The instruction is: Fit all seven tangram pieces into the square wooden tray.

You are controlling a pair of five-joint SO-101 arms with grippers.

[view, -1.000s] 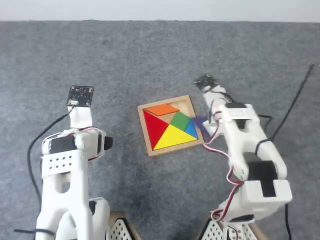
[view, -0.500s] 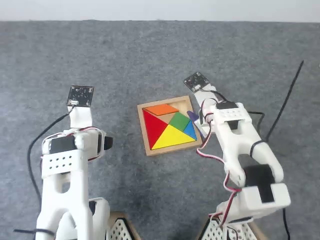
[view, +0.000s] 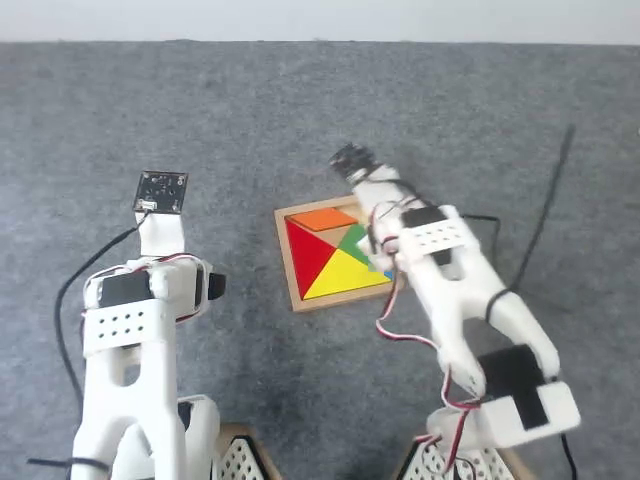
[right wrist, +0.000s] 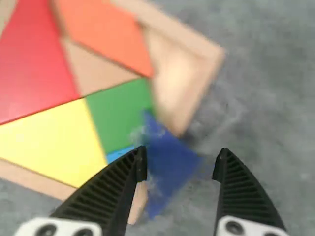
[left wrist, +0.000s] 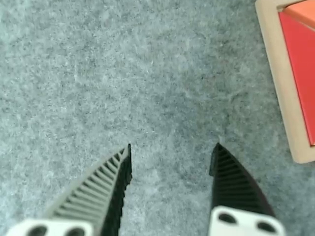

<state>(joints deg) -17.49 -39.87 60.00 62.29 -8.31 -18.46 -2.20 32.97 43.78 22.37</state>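
Swung leftward since a second ago, the right arm (view: 440, 262) now covers the tray's (view: 284, 255) right edge. The right gripper (right wrist: 179, 152) is open, with the blue piece (right wrist: 170, 162) between its fingers and across the rim. The left gripper (left wrist: 172, 147), unmoved, is open over carpet (left wrist: 123, 73) beside the tray.

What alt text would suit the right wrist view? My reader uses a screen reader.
The open right gripper straddles a dark blue tangram piece that lies partly over the edge of the wooden tray, beside the green piece. The tray also holds a red piece, an orange piece and a yellow piece, with some bare wood showing.
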